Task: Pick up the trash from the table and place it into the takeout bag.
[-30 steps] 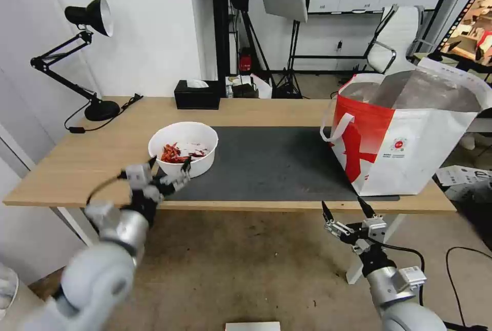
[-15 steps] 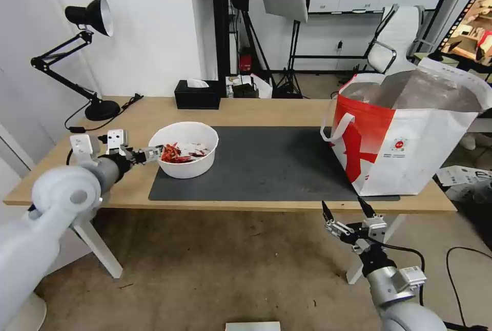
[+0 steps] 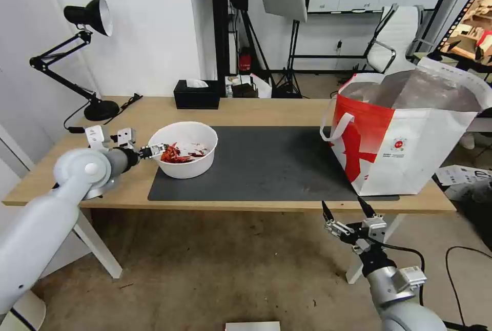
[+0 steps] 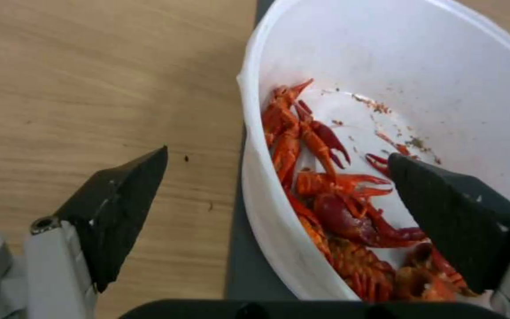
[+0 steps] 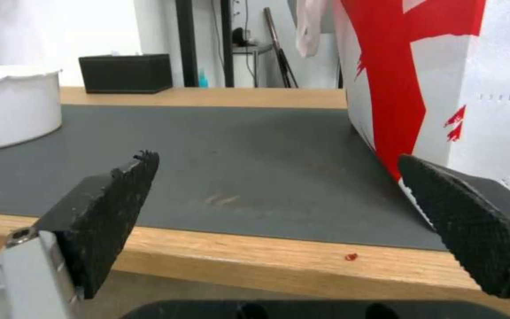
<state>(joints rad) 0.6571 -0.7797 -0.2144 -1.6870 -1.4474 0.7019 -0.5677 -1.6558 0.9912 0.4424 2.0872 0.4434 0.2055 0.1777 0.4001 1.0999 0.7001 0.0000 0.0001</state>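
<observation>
Now the left pincer [image 4: 276, 173] straddles the white bowl's [image 3: 185, 165] rim, fingers apart; the right pincer [image 3: 347, 209] hangs spread below the table [image 3: 266, 110] edge.

Left gripper [image 3: 155, 150] extended forward, jaws spread; right gripper [image 3: 347, 213] low, likewise spread.

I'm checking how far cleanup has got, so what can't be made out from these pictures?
- Inside of the takeout bag: head view; its tall walls hide whatever lies inside.
- Bottom of the white bowl: left wrist view; red shell scraps and one finger of the left gripper, open astride the rim, cover part.
- Bag top: right wrist view, cut off by the edge behind the open right gripper.
</observation>
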